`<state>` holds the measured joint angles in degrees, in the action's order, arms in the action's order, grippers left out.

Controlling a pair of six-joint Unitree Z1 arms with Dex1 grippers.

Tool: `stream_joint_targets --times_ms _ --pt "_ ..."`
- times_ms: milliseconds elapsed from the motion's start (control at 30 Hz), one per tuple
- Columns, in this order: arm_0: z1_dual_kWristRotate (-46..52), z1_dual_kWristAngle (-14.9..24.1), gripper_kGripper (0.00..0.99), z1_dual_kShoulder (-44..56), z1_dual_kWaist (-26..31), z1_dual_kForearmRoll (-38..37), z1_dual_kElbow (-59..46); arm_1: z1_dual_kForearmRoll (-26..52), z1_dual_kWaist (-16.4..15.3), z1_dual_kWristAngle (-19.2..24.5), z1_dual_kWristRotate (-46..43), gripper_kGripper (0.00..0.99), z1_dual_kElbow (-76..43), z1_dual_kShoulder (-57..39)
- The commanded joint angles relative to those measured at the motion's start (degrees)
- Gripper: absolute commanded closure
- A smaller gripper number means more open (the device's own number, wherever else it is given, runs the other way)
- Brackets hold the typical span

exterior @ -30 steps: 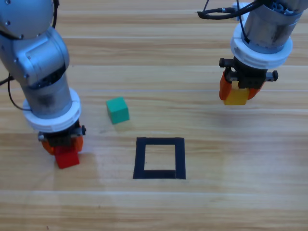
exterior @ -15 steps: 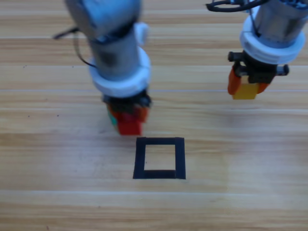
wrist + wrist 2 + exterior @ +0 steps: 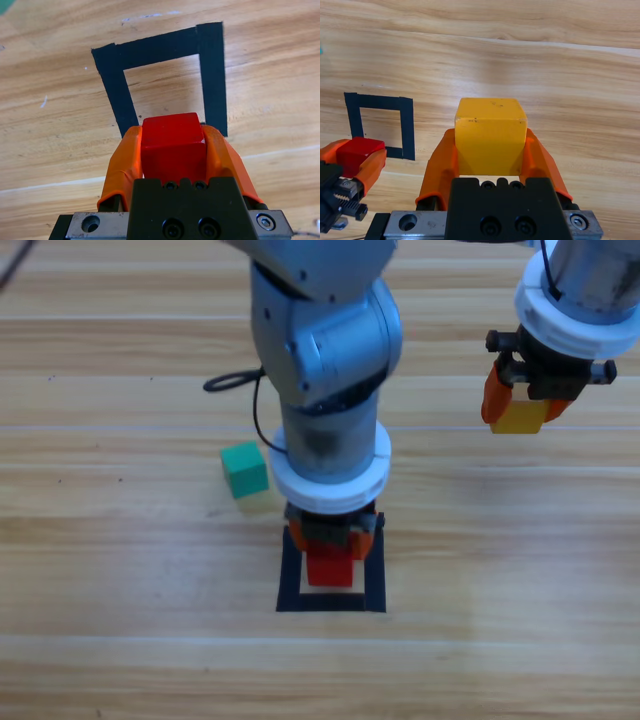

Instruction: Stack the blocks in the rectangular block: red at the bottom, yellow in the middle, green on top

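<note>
Three cubes: the left gripper (image 3: 330,565) has carried the red cube (image 3: 330,568) over the black tape square (image 3: 375,575), jaws clamped on it. The right gripper (image 3: 522,412), at two o'clock, clamps the yellow cube (image 3: 518,417). The green cube (image 3: 244,469) still sits on the tabletop (image 3: 120,640) at ten o'clock.

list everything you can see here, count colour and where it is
red cube: 1, red, held between the left gripper's jaws over the tape square
yellow cube: 1, yellow, held in the right gripper, off to the right of the square
green cube: 1, teal-green, on the table left of the left arm, outside the square
tape square: 1, black outline, wood showing inside, near the table's middle
table: 1, light wood planks, under everything
left gripper: 1, orange jaws, shut on the red cube above the square
right gripper: 1, orange jaws, shut on the yellow cube, upper right of the high view
</note>
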<state>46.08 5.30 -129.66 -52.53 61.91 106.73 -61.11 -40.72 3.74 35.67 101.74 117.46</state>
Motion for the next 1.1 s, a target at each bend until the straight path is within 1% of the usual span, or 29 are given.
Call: stream_joint_targets --times_ms 33,200,600,1100 --pt "4.11 0.15 0.952 -5.43 -0.82 0.49 1.64 0.56 0.91 0.83 0.02 0.990 -1.55 0.84" --pt "5.42 0.23 0.952 -6.57 -0.82 0.49 2.96 0.65 0.91 0.83 -0.07 0.990 -1.55 1.37" --pt "6.39 3.57 0.952 -6.57 -0.47 0.40 3.40 1.00 0.91 0.74 -0.07 0.990 -1.55 1.54" --pt "6.04 4.45 0.950 -5.70 -0.47 0.40 2.08 1.17 0.91 0.74 -0.16 0.990 -1.55 1.89"
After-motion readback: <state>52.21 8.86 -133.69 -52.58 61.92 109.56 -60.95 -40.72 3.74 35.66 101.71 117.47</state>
